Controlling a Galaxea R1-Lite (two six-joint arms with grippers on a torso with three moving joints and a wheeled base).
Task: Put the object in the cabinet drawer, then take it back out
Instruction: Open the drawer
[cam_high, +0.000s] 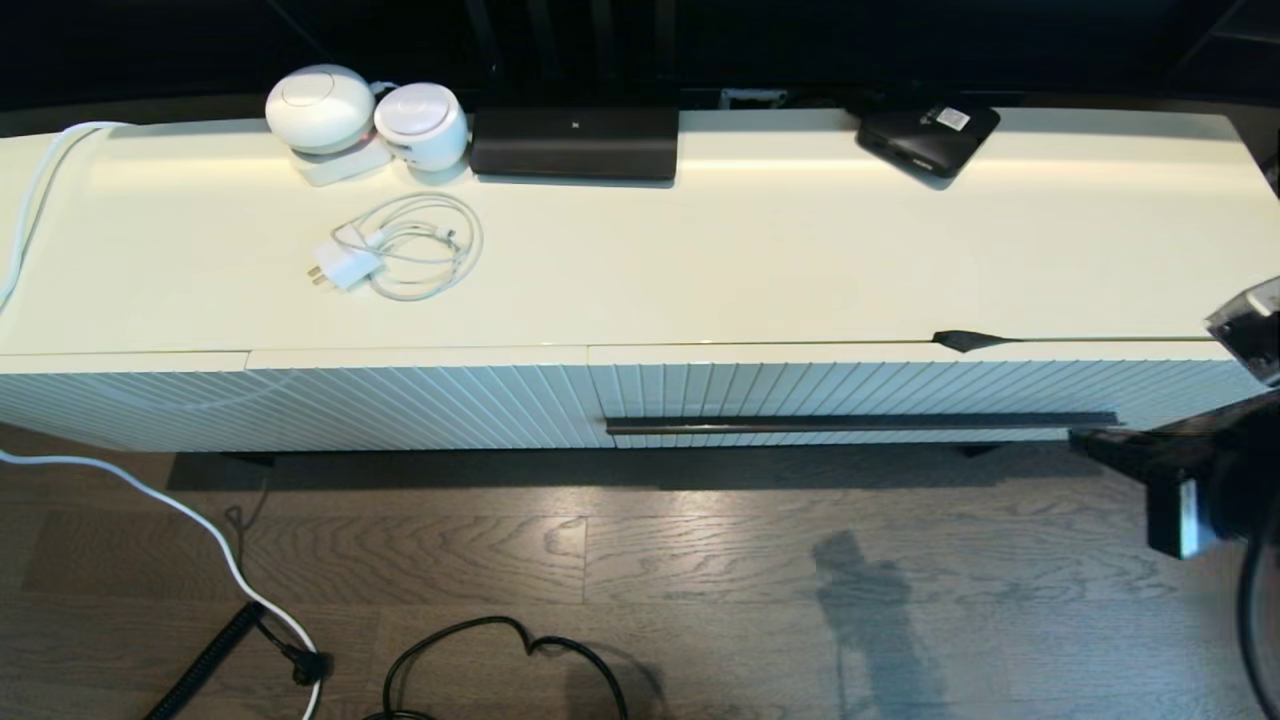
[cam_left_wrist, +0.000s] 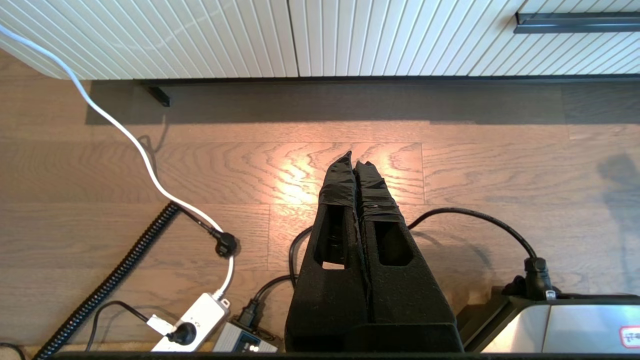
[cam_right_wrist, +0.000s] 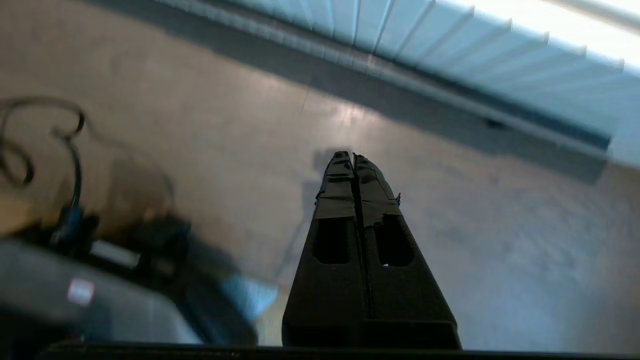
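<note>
Wooden flooring fronts a cream cabinet whose drawer (cam_high: 900, 385) is nearly shut, a black scrap of the umbrella (cam_high: 965, 341) pinched in the seam. Soft, light fabric; its stiff handle grips best. Both grippers, right (cam_right_wrist: 353, 156) and left (cam_left_wrist: 354, 159), hang closed, empty.

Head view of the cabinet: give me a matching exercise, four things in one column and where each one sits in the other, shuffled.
1. white charger with coiled cable
2. black box with white sticker
3. dark bar handle
4. black tab

A. back right of the cabinet top
B. across the drawer front
C. poking out of the drawer's top seam
D. left part of the cabinet top

Pairs: 1-D, 2-A, 3-B, 4-C
</note>
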